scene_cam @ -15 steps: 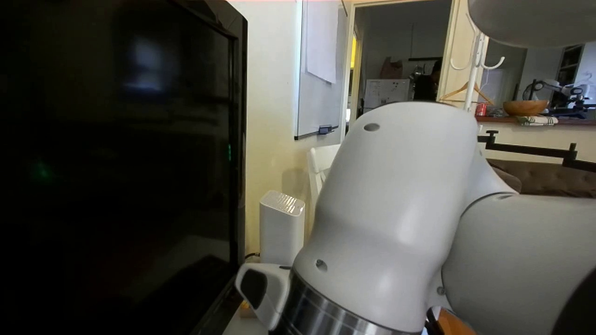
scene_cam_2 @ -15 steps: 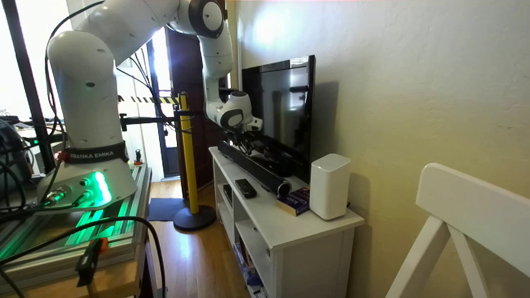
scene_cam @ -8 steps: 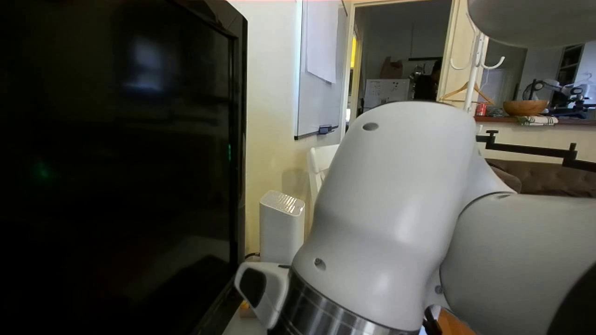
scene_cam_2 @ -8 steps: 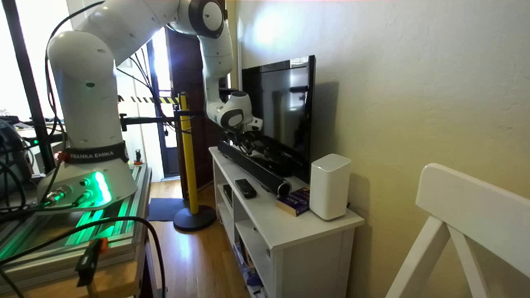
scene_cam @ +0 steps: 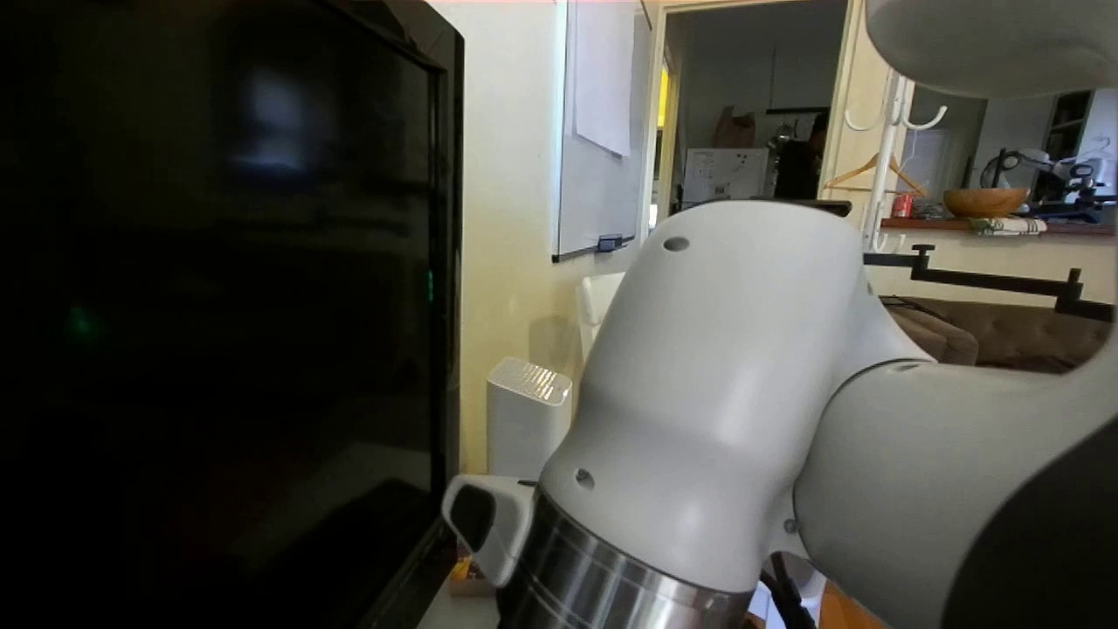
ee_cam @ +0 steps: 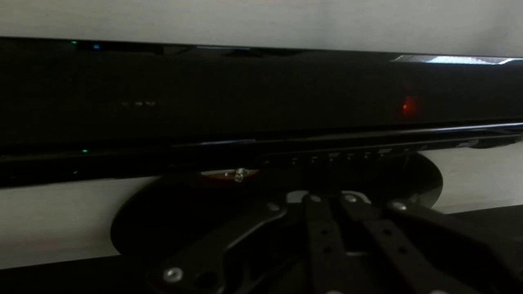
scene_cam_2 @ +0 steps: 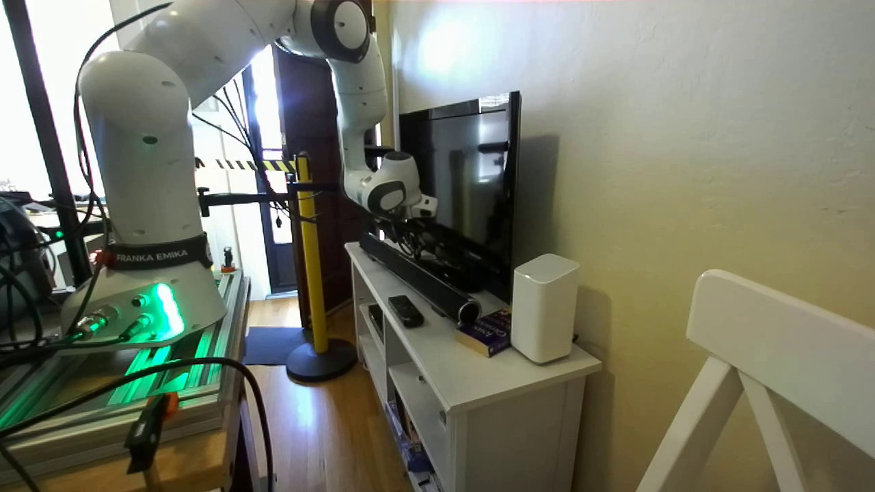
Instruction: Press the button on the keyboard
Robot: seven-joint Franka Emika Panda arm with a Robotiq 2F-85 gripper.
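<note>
No keyboard shows in any view. A black television (scene_cam_2: pixel 465 171) stands on a white cabinet and also fills the left of an exterior view (scene_cam: pixel 227 314). In the wrist view, a row of small pale marks, perhaps buttons (ee_cam: pixel 347 156), runs along the television's lower edge (ee_cam: pixel 229 143). My gripper (ee_cam: pixel 333 198) is in front of the television's dark oval base, its fingers drawn together just below that row in the picture. Nothing shows between them; the tips are dark, and contact cannot be told. In an exterior view, the dark gripper (scene_cam_2: pixel 408 239) is low before the screen.
A long black soundbar (scene_cam_2: pixel 420 277) lies on the white cabinet (scene_cam_2: pixel 478 383) below the gripper. A black remote (scene_cam_2: pixel 406 311), a book (scene_cam_2: pixel 489 333) and a white box (scene_cam_2: pixel 545 307) are nearer this camera. A white chair (scene_cam_2: pixel 772 348) stands beside the wall.
The hand has shifted slightly right in an exterior view, a little toward the white box. The upper wrist has moved left in an exterior view. Other things have not moved.
</note>
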